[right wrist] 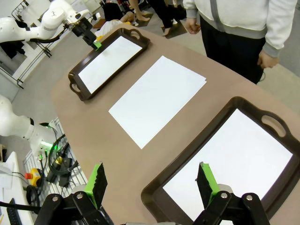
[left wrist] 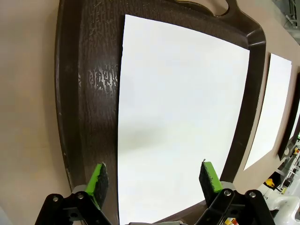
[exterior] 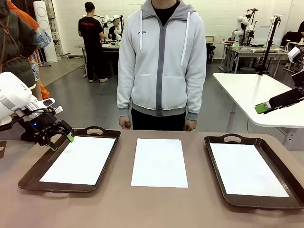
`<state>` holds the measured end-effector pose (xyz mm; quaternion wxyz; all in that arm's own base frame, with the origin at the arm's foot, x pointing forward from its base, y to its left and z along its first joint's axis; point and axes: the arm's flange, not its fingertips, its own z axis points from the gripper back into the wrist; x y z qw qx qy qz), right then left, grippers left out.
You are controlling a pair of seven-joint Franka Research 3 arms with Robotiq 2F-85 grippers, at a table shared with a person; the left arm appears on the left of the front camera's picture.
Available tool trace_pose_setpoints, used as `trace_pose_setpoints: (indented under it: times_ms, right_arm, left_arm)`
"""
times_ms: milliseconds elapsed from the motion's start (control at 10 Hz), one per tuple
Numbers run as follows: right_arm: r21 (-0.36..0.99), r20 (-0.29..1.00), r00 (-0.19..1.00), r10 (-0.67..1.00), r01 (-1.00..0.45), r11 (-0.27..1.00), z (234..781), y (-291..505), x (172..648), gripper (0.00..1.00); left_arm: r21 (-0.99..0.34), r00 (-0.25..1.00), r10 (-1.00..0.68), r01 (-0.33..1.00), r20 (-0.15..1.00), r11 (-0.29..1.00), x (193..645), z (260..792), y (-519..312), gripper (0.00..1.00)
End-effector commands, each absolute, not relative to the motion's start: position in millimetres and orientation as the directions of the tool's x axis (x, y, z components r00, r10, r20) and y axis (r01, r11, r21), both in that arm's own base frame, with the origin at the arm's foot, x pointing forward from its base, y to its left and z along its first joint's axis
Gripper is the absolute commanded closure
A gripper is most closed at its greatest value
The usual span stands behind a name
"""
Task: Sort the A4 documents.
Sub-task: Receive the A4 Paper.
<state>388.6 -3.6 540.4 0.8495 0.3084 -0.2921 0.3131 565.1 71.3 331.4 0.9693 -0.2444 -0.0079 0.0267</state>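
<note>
front, left gripper (exterior: 61, 141): jaws spread wide with nothing between them, poised over the far left corner of the left tray (exterior: 29, 178).
front, right gripper (exterior: 261, 108): up at the picture's right edge, one green pad showing, above and beyond the right tray (exterior: 212, 161); its jaw gap cannot be read from this angle.
front, a4 documents: white paper in three places in a row. the left sheet (exterior: 78, 160) lies flat in the left tray, the middle sheets lie on the bare table (exterior: 156, 206) between the trays, and the right sheet (exterior: 247, 170) lies flat in the right tray.
front, person (exterior: 161, 61): in a grey zip hoodie, standing at the table's far edge behind the middle sheets, both hands hanging by the edge.
left wrist, left gripper (left wrist: 154, 180): green pads (left wrist: 99, 180) stand far apart and grip nothing, looking down on the left sheet (left wrist: 183, 117).
left wrist, left tray (left wrist: 89, 93): dark brown, its bare floor showing along one side of the sheet; the middle sheets lie beyond its rim on the table.
right wrist, right gripper (right wrist: 152, 183): jaws wide open and empty, above the near corner of the right tray (right wrist: 187, 161).
right wrist, a4 documents: the right sheet (right wrist: 234, 164) fills most of its tray's floor; the middle sheets lie apart from both trays; the left sheet (right wrist: 110, 63) lies in the left tray (right wrist: 77, 80), with the left gripper (right wrist: 91, 40) over that tray's far end.
</note>
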Motion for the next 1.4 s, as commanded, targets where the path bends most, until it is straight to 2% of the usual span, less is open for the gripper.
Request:
trace_pose_setpoints:
  times_ms: [0,100,300,400,600,800,1100,1300]
  right_arm:
    - [0.339,0.691,0.630,0.356,-0.717,0.609,540,-3,388,0.00]
    - [0.339,0.691,0.630,0.356,-0.717,0.609,540,-3,388,0.00]
    - [0.339,0.691,0.630,0.356,-0.717,0.609,540,-3,388,0.00]
    - [0.339,0.691,0.630,0.356,-0.717,0.609,540,-3,388,0.00]
    - [0.339,0.691,0.630,0.356,-0.717,0.609,540,-3,388,0.00]
    - [0.339,0.691,0.630,0.356,-0.717,0.609,540,-3,388,0.00]
    - [0.339,0.691,0.630,0.356,-0.717,0.609,540,-3,388,0.00]
    - [0.339,0.691,0.630,0.356,-0.717,0.609,540,-3,388,0.00]
  left_arm:
    - [-0.474,0.998,0.056,-0.048,0.002,0.879,565,331,71,0.00]
    - [-0.248,0.997,-0.026,0.043,0.068,0.968,573,346,25,0.00]
    - [-0.106,0.918,-0.187,0.237,0.351,0.966,566,424,-17,0.00]
    - [-0.069,0.869,-0.195,0.253,0.454,0.965,552,460,-17,0.00]
    - [-0.236,0.806,-0.168,0.355,0.568,0.905,524,495,6,0.00]
    - [-0.319,0.689,-0.223,0.565,0.689,0.761,483,518,39,0.00]
    - [-0.204,0.561,-0.311,0.673,0.768,0.711,424,547,50,0.00]
    - [-0.071,0.533,-0.372,0.637,0.761,0.767,400,561,46,0.00]
